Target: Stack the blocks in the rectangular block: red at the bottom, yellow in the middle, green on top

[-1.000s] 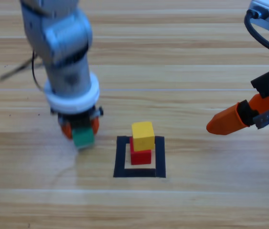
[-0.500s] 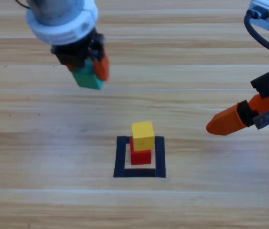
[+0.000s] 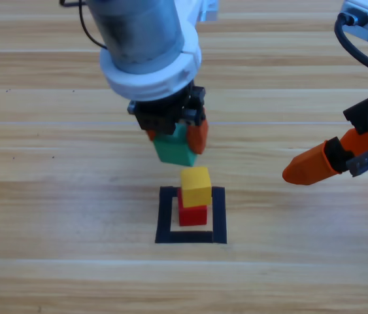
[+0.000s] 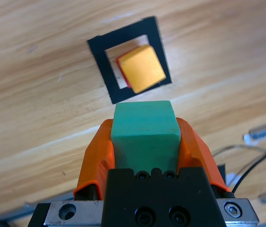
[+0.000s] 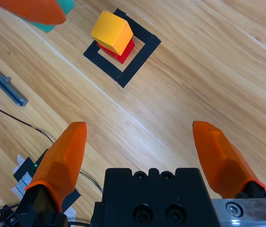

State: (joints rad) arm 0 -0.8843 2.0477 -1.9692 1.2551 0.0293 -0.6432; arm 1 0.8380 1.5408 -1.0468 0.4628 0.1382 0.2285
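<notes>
Left gripper [image 3: 176, 136] at frame centre clamps our green [image 3: 174, 150] cube above yellow [image 3: 195, 185] (on red [image 3: 193, 214]), poised for stacking; right gripper [image 3: 327, 163] waits open.

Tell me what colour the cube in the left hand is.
Teal-green. The cube sits clamped in the left hand, clearest in the left wrist view.

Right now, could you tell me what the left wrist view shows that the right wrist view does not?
Only the left wrist view shows the left gripper shut on the green cube, both orange fingers pressed to its sides. Only the right wrist view shows the right gripper open and empty above bare wood. Both show the yellow cube sitting slightly askew on the red cube inside the black tape square.
</notes>
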